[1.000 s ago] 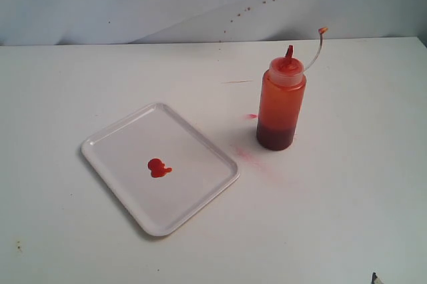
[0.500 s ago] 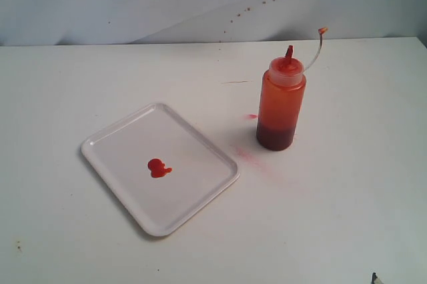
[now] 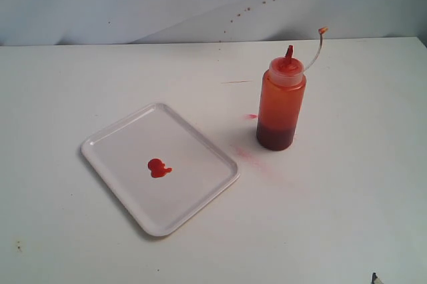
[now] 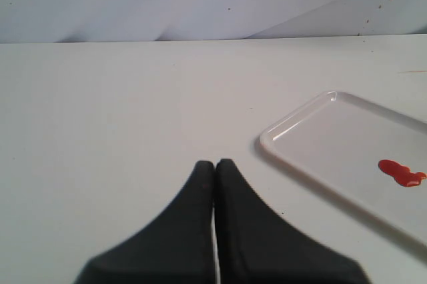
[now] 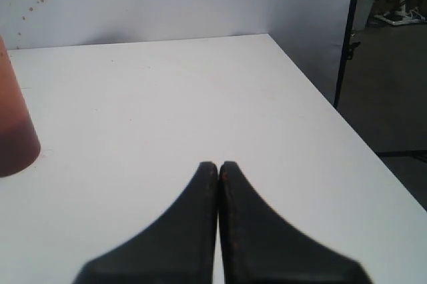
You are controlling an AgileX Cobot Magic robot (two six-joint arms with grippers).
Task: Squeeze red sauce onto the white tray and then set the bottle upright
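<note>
- A small glossy blob of thick red sauce (image 3: pixel 158 168) lay near the middle of the flat rectangular white plastic tray (image 3: pixel 113 139), so the squeeze looked done.
- The translucent orange-red plastic squeeze bottle (image 3: pixel 281 107) stood upright on the white table (image 3: pixel 347 191), near the tray but apart from it. Nothing seemed left to do.
- The left jaws and the right jaws were pressed together, pinching nothing.
- There was open table all round, and its right edge fell away beyond the bottle.
</note>
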